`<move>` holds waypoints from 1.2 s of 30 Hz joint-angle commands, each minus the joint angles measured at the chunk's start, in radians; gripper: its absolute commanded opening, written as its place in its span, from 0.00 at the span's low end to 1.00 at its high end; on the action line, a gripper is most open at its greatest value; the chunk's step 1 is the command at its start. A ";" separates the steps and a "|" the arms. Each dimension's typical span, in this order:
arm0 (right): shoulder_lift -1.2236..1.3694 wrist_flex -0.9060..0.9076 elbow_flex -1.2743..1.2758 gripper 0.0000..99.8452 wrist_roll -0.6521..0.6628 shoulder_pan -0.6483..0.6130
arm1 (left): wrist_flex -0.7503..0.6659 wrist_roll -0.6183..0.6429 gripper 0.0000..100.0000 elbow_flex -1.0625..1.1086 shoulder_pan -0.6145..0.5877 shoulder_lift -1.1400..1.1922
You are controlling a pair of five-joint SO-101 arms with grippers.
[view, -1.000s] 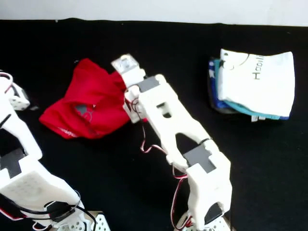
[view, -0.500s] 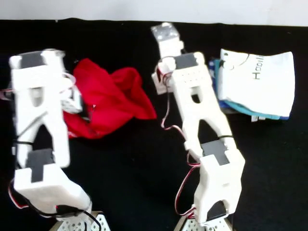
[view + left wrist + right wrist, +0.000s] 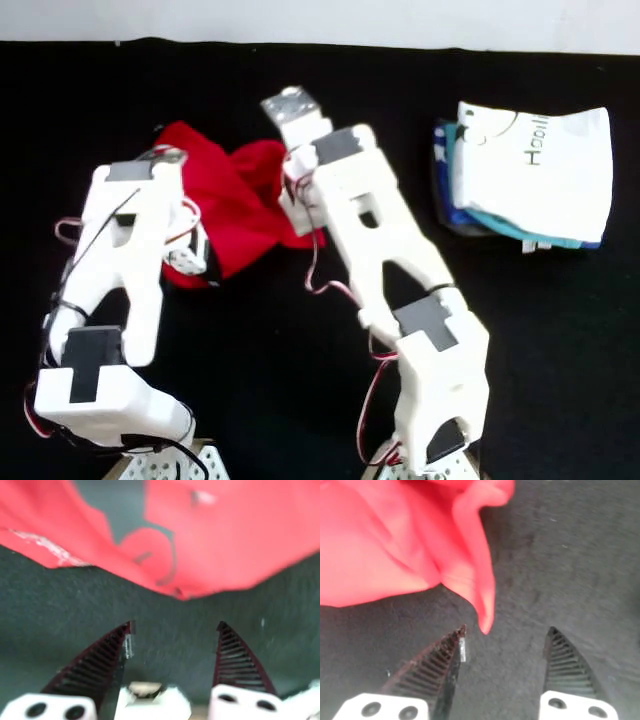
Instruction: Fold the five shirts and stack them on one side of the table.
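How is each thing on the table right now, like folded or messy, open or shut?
Red shirt: crumpled, not folded.
Shirt stack: folded, white one on top.
Left end effector: open, empty, facing the red shirt's edge.
Right end effector: open, empty, beside a corner of the red shirt.

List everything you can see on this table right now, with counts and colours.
red shirt: one, red, crumpled, left of centre
stack: one, folded shirts, white top, teal and blue below, right side
table: one, black, under everything
wall: one, white, behind the table
left arm: one, white, over shirt's left part
right arm: one, white, over shirt's right part
left hand: one, open, empty, near shirt's edge
right hand: one, open, empty, by a shirt fold
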 commanded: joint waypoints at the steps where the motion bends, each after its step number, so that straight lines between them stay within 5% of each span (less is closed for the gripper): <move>1: -0.007 -0.120 0.084 0.25 0.008 -0.030 | -0.103 -0.002 0.25 0.036 -0.065 -0.045; 10: -0.004 -0.320 0.202 0.24 0.008 -0.035 | -0.173 -0.002 0.25 0.044 -0.160 -0.047; 15: 0.104 -0.355 0.170 0.07 0.012 -0.028 | -0.173 0.005 0.25 0.042 -0.217 -0.048; 17: 0.145 -0.352 0.134 0.01 0.012 -0.018 | -0.173 0.006 0.25 0.025 -0.263 -0.047; 25: 0.054 -0.176 -0.064 0.01 0.014 0.051 | -0.163 0.068 0.25 -0.119 -0.441 -0.054; 36: -0.188 0.058 -0.435 0.01 0.069 0.102 | 0.279 0.075 0.25 -0.452 -0.295 -0.056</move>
